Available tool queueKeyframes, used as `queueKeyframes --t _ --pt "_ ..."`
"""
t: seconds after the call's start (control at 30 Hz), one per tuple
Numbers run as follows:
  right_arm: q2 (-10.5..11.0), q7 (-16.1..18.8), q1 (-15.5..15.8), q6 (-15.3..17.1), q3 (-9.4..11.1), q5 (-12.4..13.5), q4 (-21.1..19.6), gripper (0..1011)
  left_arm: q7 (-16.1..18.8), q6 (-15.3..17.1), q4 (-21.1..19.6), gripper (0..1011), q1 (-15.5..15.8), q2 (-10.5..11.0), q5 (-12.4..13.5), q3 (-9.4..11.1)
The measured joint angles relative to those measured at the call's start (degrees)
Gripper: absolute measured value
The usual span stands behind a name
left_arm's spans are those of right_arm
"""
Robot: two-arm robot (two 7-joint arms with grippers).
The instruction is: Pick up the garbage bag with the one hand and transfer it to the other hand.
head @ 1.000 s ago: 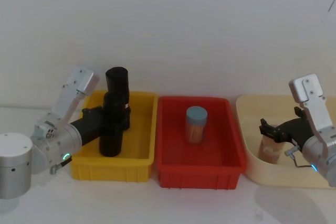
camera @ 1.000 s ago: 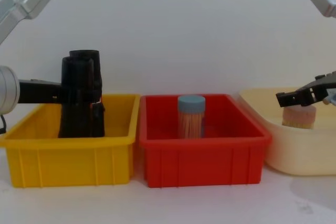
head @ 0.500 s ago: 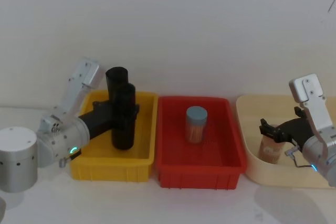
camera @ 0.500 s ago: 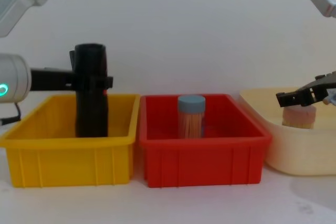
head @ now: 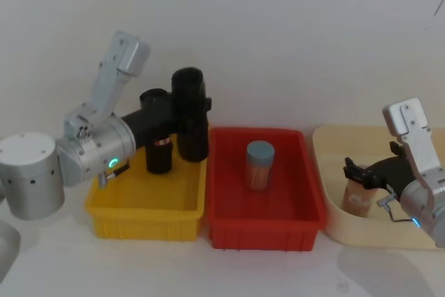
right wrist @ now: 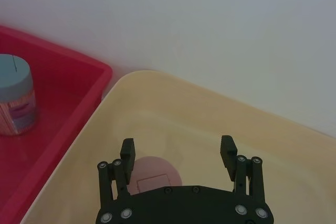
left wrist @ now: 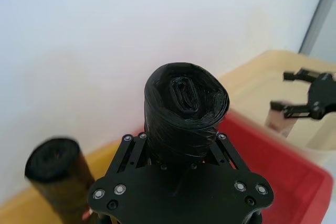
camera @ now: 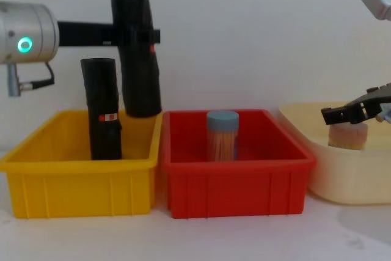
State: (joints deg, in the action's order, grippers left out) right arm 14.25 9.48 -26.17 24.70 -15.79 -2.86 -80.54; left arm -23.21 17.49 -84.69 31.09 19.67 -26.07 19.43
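Note:
My left gripper [head: 189, 110], the one with the green ring, is shut on a garbage bag [camera: 137, 53], a tall black roll. It holds the roll nearly upright in the air above the right end of the yellow bin [camera: 79, 172]. In the left wrist view the roll's top [left wrist: 185, 103] rises between the fingers. A second black roll [camera: 102, 108] with a red-and-white label stands in the yellow bin. My right gripper [right wrist: 177, 150] hangs open over the beige tray [head: 334, 206], far to the right of the held roll.
A red bin [camera: 238, 181] next to the yellow one holds a clear blue-lidded jar [camera: 222, 136]. A pinkish container [right wrist: 155, 174] stands in the beige tray beneath the right gripper's fingers. A white wall runs close behind the bins.
The left gripper has lifted the garbage bag out of the yellow bin and carried it up and right. The second roll stays standing in the bin. The right arm has not moved.

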Motion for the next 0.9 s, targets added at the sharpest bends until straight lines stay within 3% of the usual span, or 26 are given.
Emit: queueKeyframes --t 0.4,0.9 --pt "0.0 0.0 0.0 0.0 0.0 0.0 0.0 1000 -2.68 0.47 0.65 371 3.66 -1.29 -2.4 0.49" --pt "0.0 0.0 0.0 0.0 0.0 0.0 0.0 1000 -9.28 2.7 8.52 371 8.73 -4.63 -5.75 4.66"
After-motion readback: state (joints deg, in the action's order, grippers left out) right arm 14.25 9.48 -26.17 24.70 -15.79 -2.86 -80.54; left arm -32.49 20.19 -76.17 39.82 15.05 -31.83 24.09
